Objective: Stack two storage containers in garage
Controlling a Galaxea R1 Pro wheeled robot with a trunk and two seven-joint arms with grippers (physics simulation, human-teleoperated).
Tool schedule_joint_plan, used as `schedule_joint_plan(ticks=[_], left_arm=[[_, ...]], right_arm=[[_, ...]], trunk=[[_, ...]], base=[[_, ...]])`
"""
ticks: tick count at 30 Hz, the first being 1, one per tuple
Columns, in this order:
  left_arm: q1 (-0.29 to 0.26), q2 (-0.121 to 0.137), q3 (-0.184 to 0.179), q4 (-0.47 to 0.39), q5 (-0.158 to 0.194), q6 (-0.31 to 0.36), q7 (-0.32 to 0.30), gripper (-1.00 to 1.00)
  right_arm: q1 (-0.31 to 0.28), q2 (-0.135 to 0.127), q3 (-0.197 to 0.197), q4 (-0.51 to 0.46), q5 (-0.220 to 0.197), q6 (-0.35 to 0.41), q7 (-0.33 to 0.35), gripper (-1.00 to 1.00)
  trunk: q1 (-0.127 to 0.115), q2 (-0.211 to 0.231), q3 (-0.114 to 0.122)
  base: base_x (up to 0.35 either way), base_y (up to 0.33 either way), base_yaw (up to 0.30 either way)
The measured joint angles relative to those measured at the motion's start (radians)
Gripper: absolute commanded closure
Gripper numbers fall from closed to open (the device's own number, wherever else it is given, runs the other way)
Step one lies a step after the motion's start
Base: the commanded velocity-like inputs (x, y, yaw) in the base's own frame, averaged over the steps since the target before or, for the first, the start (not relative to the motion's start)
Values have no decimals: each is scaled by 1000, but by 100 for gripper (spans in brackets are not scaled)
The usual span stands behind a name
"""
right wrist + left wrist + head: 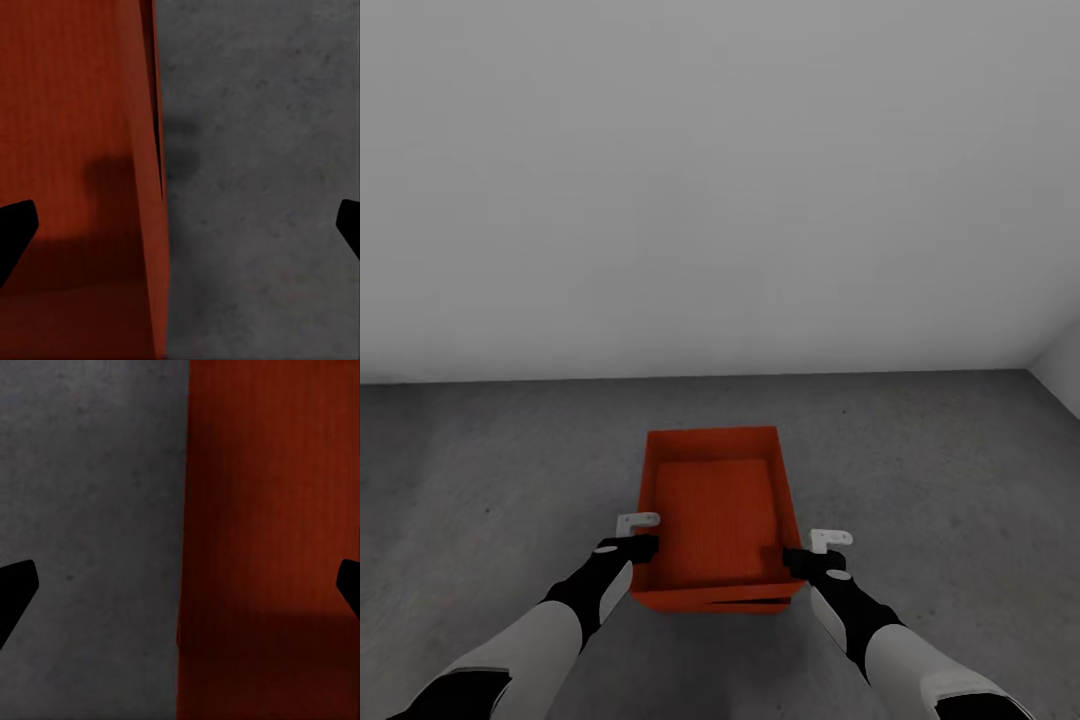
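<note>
scene: garage, grey floor across the lower half of the head view, plain pale wall filling the upper half, a second wall at the far right edge
bin: red-orange, open top, lower centre of head view, long axis running away from the robot, inside looks bare
bin underside: dark slit along the near wall low down; could be a second bin nested below or just a gap, cannot tell
bin contact with floor: cannot tell if it rests on the concrete or is held just above it
left gripper: at the bin's left wall near the near corner, lower left-centre of head view
left gripper state: wide apart in the left wrist view, one dark fingertip over the floor outside, the other over the bin's inside, the wall between them; neither tip looks to touch it, no hold visible
right gripper: at the bin's right wall near the near corner, lower right-centre of head view
right gripper state: spread wide in the right wrist view, one fingertip over the bin's inside, the other over the floor; wall stands between, not pinched
left wrist view: bin wall edge runs down mid-frame, floor on frame left, bin on frame right
right wrist view: bin on frame left, floor on frame right, soft shadow on the concrete beside the wall
arms: white forearms with black wrists, rising from both lower corners of head view
</note>
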Motion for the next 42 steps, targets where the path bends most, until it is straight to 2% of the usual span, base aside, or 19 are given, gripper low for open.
schedule_joint_plan(ticks=[38, 42], left_arm=[[0, 1, 2, -5, 0, -2, -1, -100], [0, 2, 1, -26, 1, -2, -1, -100]], right_arm=[[0, 0, 2, -3, 2, 3, -3, -100], [0, -1, 1, -5, 2, 5, -3, -100]], trunk=[[-146, 266, 119], [-161, 294, 132]], base=[[0, 0, 0], [0, 0, 0]])
